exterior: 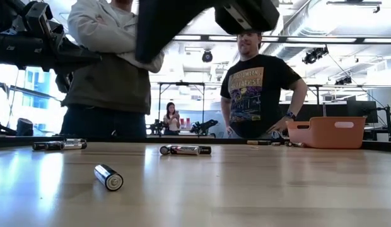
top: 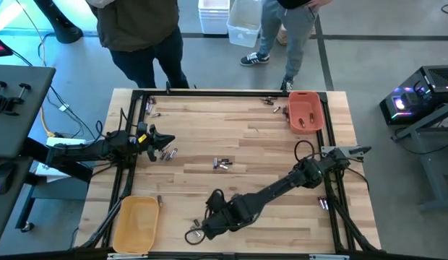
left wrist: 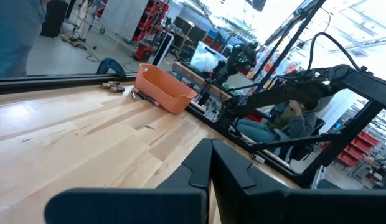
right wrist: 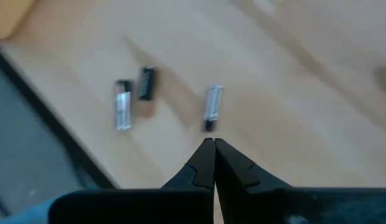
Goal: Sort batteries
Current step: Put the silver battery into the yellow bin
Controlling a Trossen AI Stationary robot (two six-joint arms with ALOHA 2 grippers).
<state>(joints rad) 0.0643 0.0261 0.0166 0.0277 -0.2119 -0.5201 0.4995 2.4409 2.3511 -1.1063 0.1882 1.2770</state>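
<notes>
Both jaws are closed and empty; the right gripper (right wrist: 213, 144) hovers over batteries (right wrist: 213, 106) on the counter (top: 253, 144).

Wooden table (top: 246, 144), black-framed. Orange tray (top: 306, 110) at its far right corner; yellow tray (top: 136, 224) at its near left corner. Two persons (top: 141, 32) stand beyond the far edge.
</notes>
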